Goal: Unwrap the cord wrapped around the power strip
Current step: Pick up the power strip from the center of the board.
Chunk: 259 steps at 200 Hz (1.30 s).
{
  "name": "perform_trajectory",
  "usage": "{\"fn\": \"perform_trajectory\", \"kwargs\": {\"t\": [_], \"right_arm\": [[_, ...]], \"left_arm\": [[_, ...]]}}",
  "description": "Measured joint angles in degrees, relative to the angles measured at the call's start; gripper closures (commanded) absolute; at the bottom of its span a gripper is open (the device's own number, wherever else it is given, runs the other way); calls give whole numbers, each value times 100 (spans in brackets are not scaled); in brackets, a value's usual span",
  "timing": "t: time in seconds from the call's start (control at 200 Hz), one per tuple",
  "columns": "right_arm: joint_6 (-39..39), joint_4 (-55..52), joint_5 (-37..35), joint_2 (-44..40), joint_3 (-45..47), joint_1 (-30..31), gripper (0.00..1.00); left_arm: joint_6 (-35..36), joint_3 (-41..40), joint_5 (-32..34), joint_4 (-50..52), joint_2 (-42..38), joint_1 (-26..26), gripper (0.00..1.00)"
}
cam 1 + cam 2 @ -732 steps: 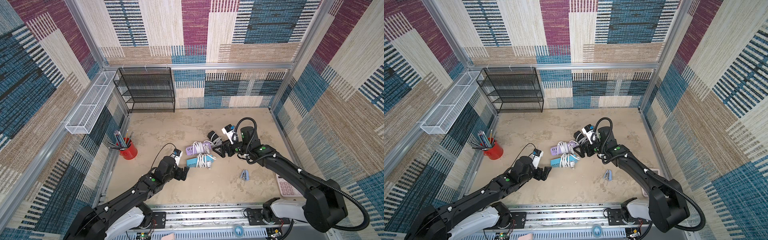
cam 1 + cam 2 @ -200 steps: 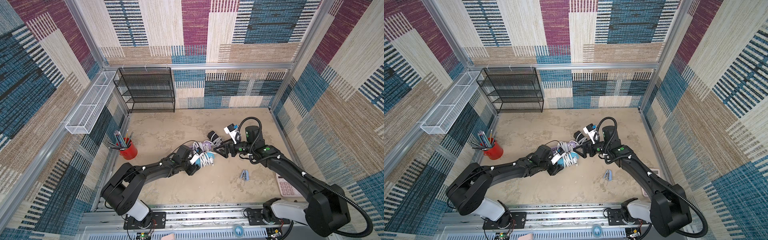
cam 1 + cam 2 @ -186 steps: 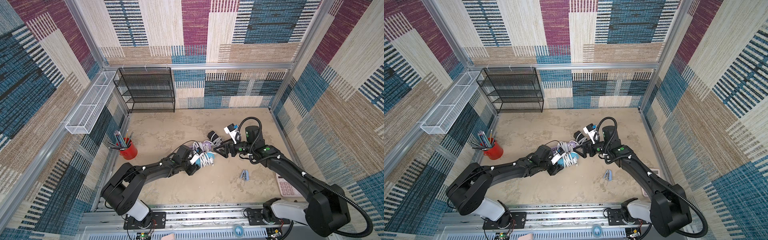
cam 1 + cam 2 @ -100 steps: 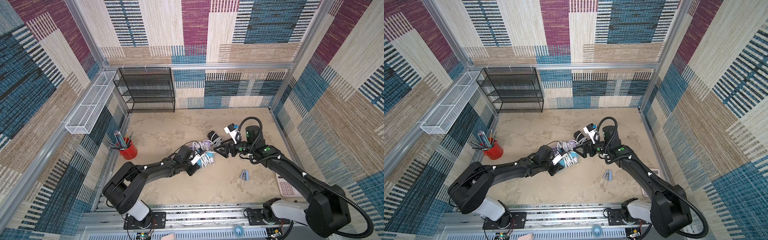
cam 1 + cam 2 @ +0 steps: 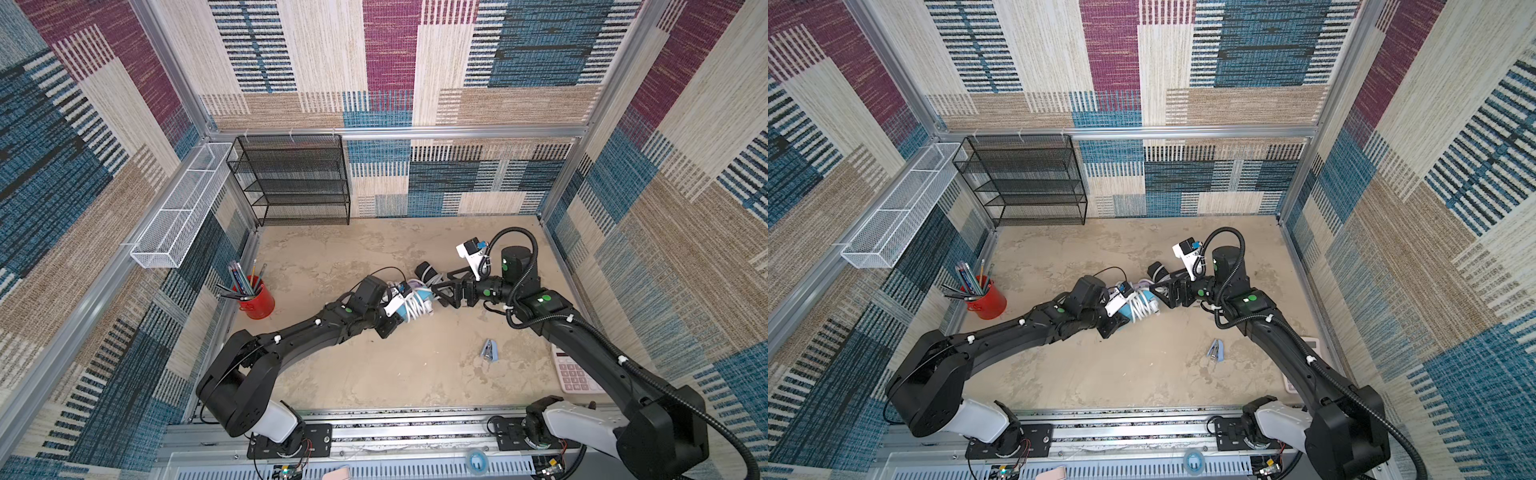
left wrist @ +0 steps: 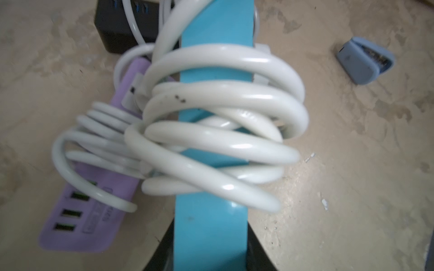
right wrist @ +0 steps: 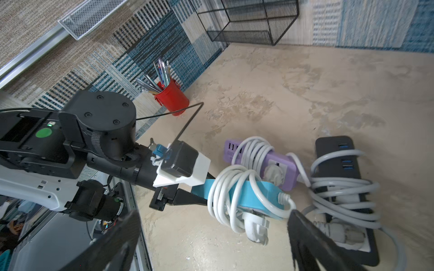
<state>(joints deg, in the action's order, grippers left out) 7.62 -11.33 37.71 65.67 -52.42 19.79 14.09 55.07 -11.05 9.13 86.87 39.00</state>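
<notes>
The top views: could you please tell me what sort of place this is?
Probably a robot test cell staged as an office desk: carpet-tile walls on an aluminium frame, with a pen cup, calculator and mesh shelf.

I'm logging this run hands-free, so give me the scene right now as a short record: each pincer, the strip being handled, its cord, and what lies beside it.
left pincer: shut on one end of the blue power strip
right pincer: open, jaws wide, at the strip's other end, gripping nothing
white cord: coiled around the strip in several loops, not yet unwrapped
neighbours: purple power strip and black power strip, each wrapped in its own cord
</notes>
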Motion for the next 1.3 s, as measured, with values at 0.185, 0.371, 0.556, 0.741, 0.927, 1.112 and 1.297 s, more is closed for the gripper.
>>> {"fn": "perform_trajectory", "kwargs": {"t": [0.185,0.371,0.556,0.741,0.927,1.112,1.297], "right_arm": [[-205,243,-870,-483,-140,0,2],[-522,584,-1655,-857,-181,0,2],[-933,868,-2039,-973,-184,-2,2],[-1349,1429,-2081,-1574,625,33,2],[-1821,1641,-2133,-1547,662,634,2],[-2155,1757,-2481,-1274,662,907,2],[-2514,1882,-3032,-809,498,1401,14]], "left_arm": [[592,1810,-157,1163,339,-68,100],[1167,3145,-450,2509,474,-400,100],[1416,3729,-938,3311,374,-914,100],[1408,3716,-1543,3560,129,-1209,100],[1298,3694,-1757,3738,120,-1261,100],[1244,3685,-1716,3832,96,-1294,100],[1137,3707,-1602,3829,105,-1508,100]]}}
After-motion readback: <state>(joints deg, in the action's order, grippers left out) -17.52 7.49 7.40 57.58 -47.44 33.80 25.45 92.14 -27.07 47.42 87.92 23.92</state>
